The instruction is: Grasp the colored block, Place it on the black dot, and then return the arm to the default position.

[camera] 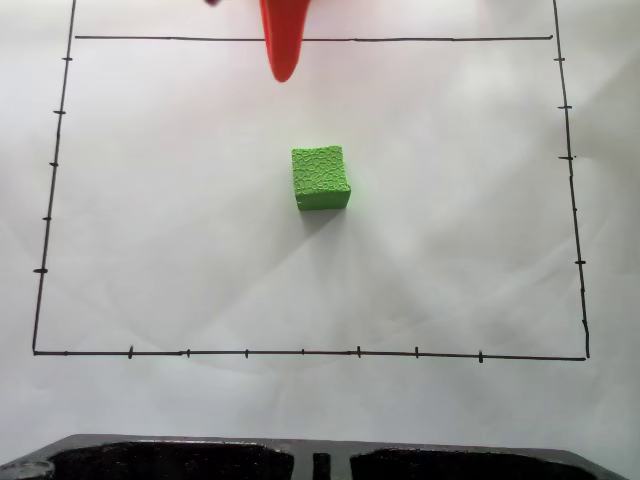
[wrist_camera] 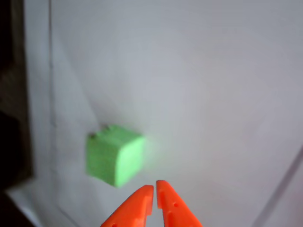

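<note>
Fixed view: I see the colored block resting mid-paper inside the drawn border, the orange arm well apart above it; wrist view: my end effector, tips nearly together and empty, trails the block, presumably released.

Orange 3D-printed plastic gripper with 2 tapered fingers pressed tip to tip, hanging free, gripping nothing.
</note>
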`<state>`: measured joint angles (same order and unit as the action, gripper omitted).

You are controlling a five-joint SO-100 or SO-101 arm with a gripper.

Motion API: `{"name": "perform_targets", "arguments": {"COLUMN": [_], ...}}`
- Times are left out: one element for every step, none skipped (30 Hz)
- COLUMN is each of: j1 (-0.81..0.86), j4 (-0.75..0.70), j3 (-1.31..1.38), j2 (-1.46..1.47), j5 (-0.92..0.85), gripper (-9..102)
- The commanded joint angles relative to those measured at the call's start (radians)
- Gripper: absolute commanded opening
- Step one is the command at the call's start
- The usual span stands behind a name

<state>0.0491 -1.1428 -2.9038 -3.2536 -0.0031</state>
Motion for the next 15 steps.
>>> {"name": "perform_targets", "arguments": {"j1": [0.008, 0.008, 0.009, 0.011, 0.011, 0.011, 0.011, 0.011, 0.012, 0.011, 0.011, 0.014, 0.02, 0.023, 0.026], "j4": [0.069, 0.091, 0.112, 0.13, 0.149, 0.178, 0.207, 0.238, 0.236, 0.227, 0.222, 0.222, 0.222, 0.222, 0.221], "j3": [-0.023, -0.037, -0.046, -0.049, -0.057, -0.074, -0.098, -0.126, -0.132, -0.132, -0.132, -0.132, -0.132, -0.132, -0.132], "j2": [-0.014, -0.014, -0.014, -0.014, -0.014, -0.014, -0.014, -0.014, -0.015, -0.015, -0.015, -0.015, -0.015, -0.015, -0.015], "j5": [0.031, 0.038, 0.049, 0.063, 0.072, 0.074, 0.066, 0.057, 0.061, 0.072, 0.081, 0.087, 0.094, 0.098, 0.103], "gripper": [0, 0, 0, 0, 0, 0, 0, 0, 0, 0, 0, 0, 0, 0, 0]}}
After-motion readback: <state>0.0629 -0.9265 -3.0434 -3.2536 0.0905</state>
